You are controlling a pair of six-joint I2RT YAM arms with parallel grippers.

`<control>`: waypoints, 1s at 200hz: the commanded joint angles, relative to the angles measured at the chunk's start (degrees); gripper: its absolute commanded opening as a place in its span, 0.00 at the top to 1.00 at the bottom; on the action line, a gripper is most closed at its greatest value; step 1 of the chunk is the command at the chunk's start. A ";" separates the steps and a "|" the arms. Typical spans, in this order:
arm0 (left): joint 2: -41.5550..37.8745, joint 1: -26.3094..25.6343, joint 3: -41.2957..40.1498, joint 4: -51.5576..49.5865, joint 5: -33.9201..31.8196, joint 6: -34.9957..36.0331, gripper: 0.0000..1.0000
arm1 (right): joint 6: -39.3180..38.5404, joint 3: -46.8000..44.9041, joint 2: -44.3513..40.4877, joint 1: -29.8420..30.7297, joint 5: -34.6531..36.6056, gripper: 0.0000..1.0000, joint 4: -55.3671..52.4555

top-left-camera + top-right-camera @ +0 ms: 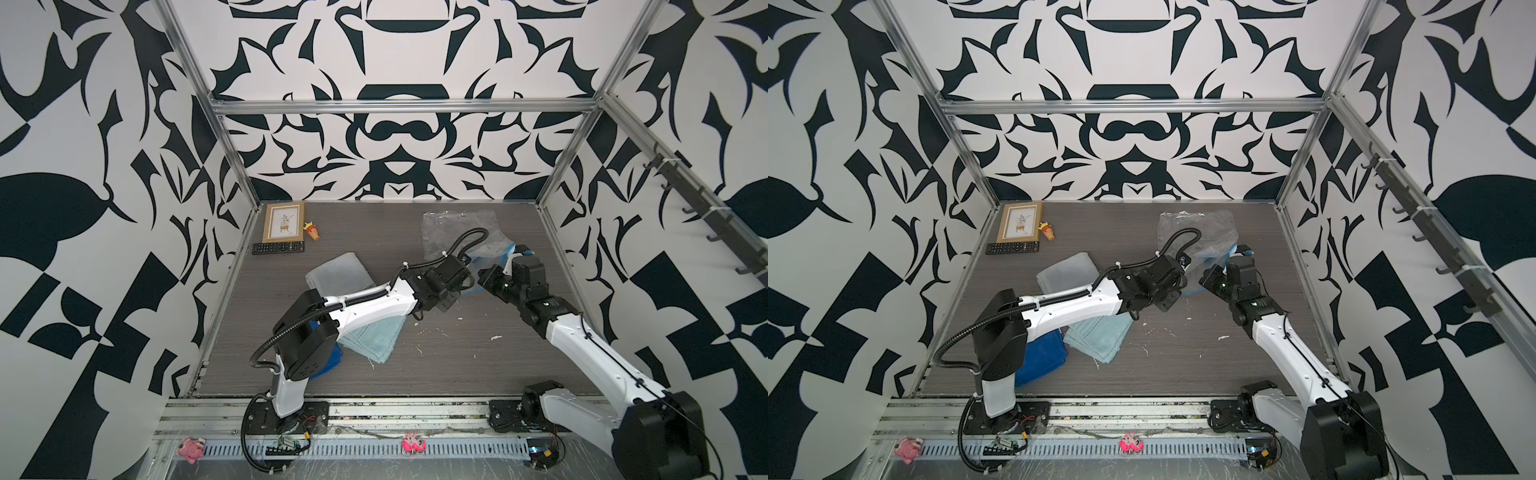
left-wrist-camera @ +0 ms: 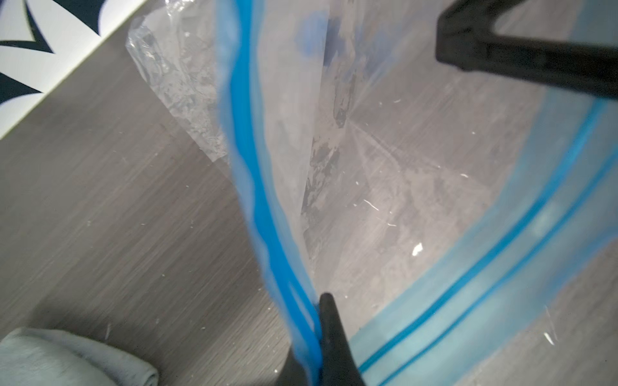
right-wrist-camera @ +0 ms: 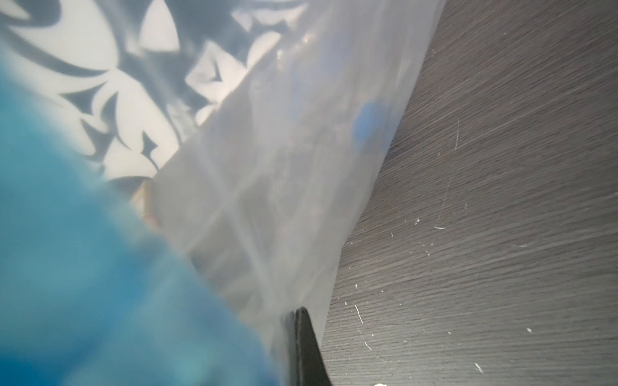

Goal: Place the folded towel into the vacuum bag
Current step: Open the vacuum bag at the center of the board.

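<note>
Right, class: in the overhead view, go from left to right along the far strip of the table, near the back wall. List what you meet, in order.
picture frame → toy figurine → vacuum bag. The remote control is left out, since it lies directly in front of the frame.

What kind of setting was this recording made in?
Probably a lab data-collection booth: an aluminium frame carries patterned panels, the left arm and right arm are bolted to a front rail, with a remote as prop.
</note>
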 commanded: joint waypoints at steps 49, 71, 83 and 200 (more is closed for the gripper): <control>-5.45 -5.37 -6.24 19.59 -17.19 15.12 1.00 | 0.97 1.94 -0.15 0.72 2.64 1.00 0.02; -6.13 -6.40 -8.72 23.48 -19.70 18.05 1.00 | 0.94 2.38 0.33 0.79 2.46 1.00 0.19; -6.23 -6.41 -9.43 23.91 -20.66 17.78 1.00 | 0.96 2.58 0.63 0.74 2.46 1.00 0.14; -3.48 -3.10 -10.28 21.55 -20.40 10.11 1.00 | 1.87 4.04 1.94 0.71 8.02 0.58 -5.27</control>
